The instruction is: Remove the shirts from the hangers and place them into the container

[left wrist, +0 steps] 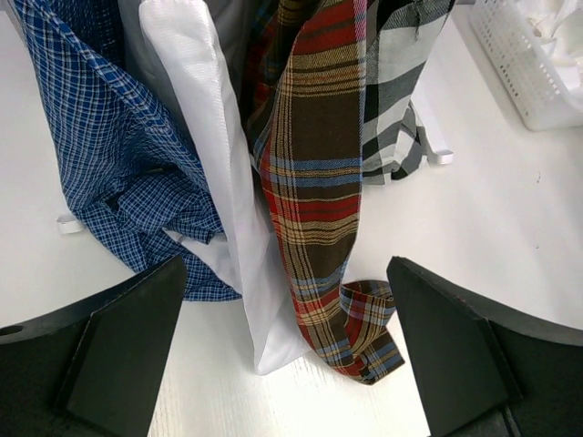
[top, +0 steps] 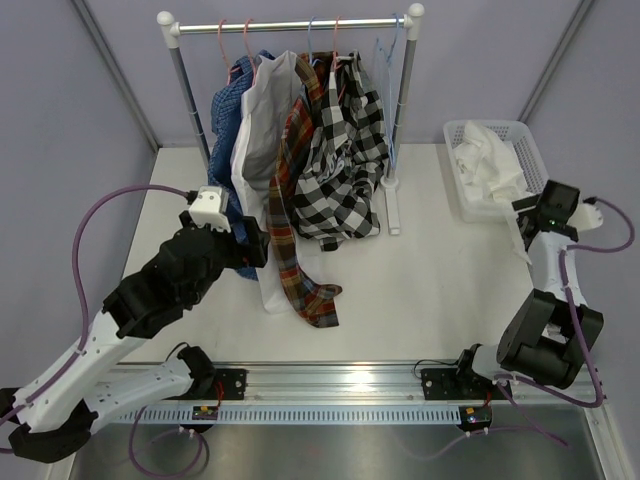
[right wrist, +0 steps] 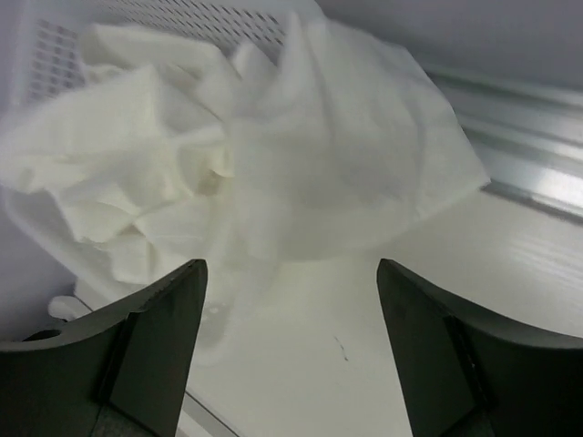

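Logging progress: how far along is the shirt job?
Done: one white shirt lies in the basket, part trailing over its rim. In hand: nothing; left gripper and right gripper are open. Left: blue shirt, second white shirt, plaid shirt and checked shirt hang on the rack.

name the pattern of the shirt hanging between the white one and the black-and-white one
The shirt is red-orange plaid; clearest in the left wrist view.

Bare table lies open between the hanging shirts and the basket; only the rack post intervenes.
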Controlling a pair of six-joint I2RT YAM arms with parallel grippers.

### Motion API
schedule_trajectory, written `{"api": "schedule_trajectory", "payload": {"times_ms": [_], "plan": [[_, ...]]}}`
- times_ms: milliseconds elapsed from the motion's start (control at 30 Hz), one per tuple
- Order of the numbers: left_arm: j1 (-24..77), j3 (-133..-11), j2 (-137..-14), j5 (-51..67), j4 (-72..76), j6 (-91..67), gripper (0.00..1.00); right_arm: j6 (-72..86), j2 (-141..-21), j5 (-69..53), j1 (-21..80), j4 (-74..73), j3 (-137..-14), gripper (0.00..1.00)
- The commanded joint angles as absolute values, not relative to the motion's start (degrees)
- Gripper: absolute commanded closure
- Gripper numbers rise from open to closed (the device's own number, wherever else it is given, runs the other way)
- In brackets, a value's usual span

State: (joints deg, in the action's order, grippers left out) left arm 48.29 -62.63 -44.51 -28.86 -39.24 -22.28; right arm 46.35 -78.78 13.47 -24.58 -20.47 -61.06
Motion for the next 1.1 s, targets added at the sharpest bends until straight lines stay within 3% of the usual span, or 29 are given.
{"api": "schedule_trajectory", "payload": {"times_ms": [0,200,433,800,867,1067], "plan": [[48.08,-62.67,-43.59,-26.72,-37.35,-22.15,0.01,55.54,-75.68,9.05,-24.17,-11.53,-50.47,0.14],[48.08,-61.61,-42.01,-26.72,-37.35,-23.03,0.01,55.73,-76.64,6.17,-27.15,-5.11,-45.18,0.07],[48.08,-59.68,-40.78,-27.86,-37.18,-23.99,0.01,57.57,-78.84,1.23,-31.38,5.61,-40.87,0.08],[48.08,-58.71,-41.13,-27.77,-37.35,-24.26,0.01,58.18,-85.86,1.41,-31.55,9.75,-45.26,0.08],[48.08,-58.8,-41.4,-28.12,-37.27,-24.0,0.01,58.18,-86.57,1.06,-31.55,10.45,-45.44,0.11],[48.08,-58.97,-42.1,-29.0,-37.27,-23.47,0.01,57.92,-87.45,2.72,-31.64,11.25,-45.53,0.35]]}}
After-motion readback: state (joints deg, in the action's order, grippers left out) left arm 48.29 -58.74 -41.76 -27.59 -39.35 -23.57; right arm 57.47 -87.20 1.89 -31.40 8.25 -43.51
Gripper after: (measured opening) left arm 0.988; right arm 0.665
